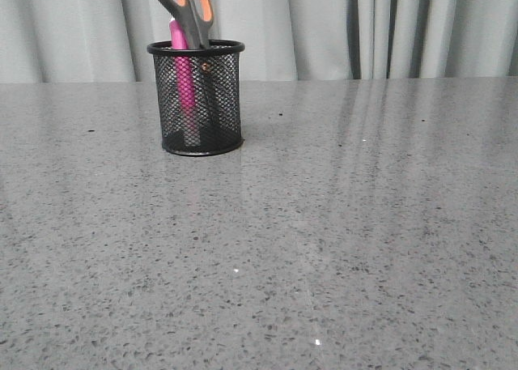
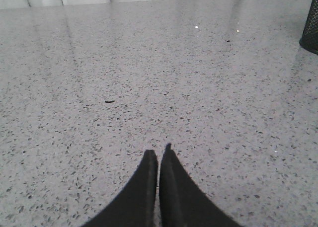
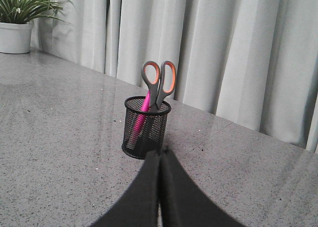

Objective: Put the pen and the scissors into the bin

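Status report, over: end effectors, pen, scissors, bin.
Left end effector shut, empty. Right end effector shut, empty. Pen and scissors standing in bin. Nothing in the way.

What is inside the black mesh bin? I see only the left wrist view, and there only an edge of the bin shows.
Observer: The pen stands inside the bin, leaning on its wall.
Operator: And the scissors?
Observer: The scissors are in too, blades down, handles above the rim.
Operator: Is the right gripper holding anything?
Observer: No. The right gripper is shut and empty, apart from the bin.
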`<state>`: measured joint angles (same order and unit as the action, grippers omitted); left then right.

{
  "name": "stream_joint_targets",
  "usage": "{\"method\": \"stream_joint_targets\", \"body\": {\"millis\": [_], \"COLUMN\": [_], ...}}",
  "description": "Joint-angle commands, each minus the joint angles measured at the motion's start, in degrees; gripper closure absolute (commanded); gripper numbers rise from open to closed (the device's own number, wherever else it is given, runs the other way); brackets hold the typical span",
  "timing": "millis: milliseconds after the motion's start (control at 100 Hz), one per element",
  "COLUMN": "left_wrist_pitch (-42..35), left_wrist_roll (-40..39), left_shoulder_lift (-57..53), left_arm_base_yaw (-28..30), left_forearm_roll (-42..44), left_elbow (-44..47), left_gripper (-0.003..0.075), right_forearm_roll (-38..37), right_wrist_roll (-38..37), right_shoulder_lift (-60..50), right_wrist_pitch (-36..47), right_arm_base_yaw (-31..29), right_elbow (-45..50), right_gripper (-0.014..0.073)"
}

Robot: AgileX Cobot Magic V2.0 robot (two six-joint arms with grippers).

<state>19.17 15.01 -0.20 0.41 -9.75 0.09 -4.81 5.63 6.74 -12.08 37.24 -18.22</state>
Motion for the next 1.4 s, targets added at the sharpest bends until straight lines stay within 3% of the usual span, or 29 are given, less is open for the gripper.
{"method": "stream_joint_targets", "body": {"millis": [0,580,810,920,1080,1240,1390], "left_wrist_pitch": [-2.76,-2.76,-2.76,-2.76,-2.76,-2.76,-2.76], "left_wrist_roll": [-0.6,-0.6,-0.6,-0.6,-0.6,-0.6,-0.6], "left_shoulder_lift": [-1.79,-1.79,-1.79,-1.79,-1.79,-1.79,-1.79], "left_arm_base_yaw": [0.12,0.12,0.12,0.12,0.12,0.12,0.12], "left_forearm_roll": [-0.11,-0.11,-0.11,-0.11,-0.11,-0.11,-0.11], "left_elbow": [2.48,2.48,2.48,2.48,2.48,2.48,2.48], "left_gripper": [0.0739,0.0739,0.0739,0.0739,0.0739,0.0739,0.0739], "right_forearm_roll": [-0.68,-0.68,-3.04,-1.17,4.45,3.9,3.9], "right_wrist_roll": [0.34,0.34,0.34,0.2,0.2,0.2,0.2], "right_shoulder_lift": [0.66,0.66,0.66,0.66,0.66,0.66,0.27], "right_wrist_pitch": [4.33,4.33,6.11,7.33,19.15,12.08,7.85], "right_arm_base_yaw": [-0.04,-0.04,-0.94,-4.57,-13.28,-22.09,-24.3], "right_elbow": [-1.5,-1.5,5.06,11.06,19.94,19.62,19.62], "right_gripper": [0.0662,0.0662,0.0662,0.0662,0.0662,0.0662,0.0662]}}
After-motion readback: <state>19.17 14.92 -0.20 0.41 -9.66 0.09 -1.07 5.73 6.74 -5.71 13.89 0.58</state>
